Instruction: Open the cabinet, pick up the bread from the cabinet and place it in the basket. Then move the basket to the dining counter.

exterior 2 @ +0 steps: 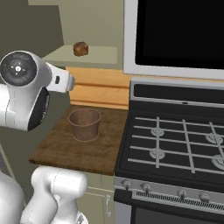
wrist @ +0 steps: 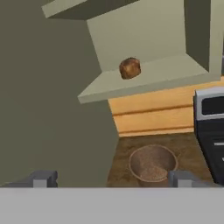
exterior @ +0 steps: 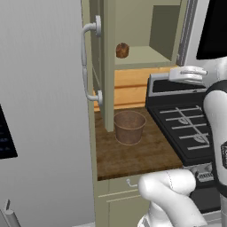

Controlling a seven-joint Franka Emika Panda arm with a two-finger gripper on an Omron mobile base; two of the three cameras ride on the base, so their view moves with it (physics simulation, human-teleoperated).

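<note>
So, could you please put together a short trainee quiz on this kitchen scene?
1. True or false: the cabinet door is open.
2. Where is the bread? A) in the basket B) on the cabinet shelf C) on the stove
3. Fill in: the basket stands on the wooden ____.

Key: 1 true; 2 B; 3 worktop.

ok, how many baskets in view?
1. The basket stands upright and empty on the short wood worktop, left of the stove, below the open cabinet shelf where the bread sits. Others could be hidden behind the cabinet door.
</note>
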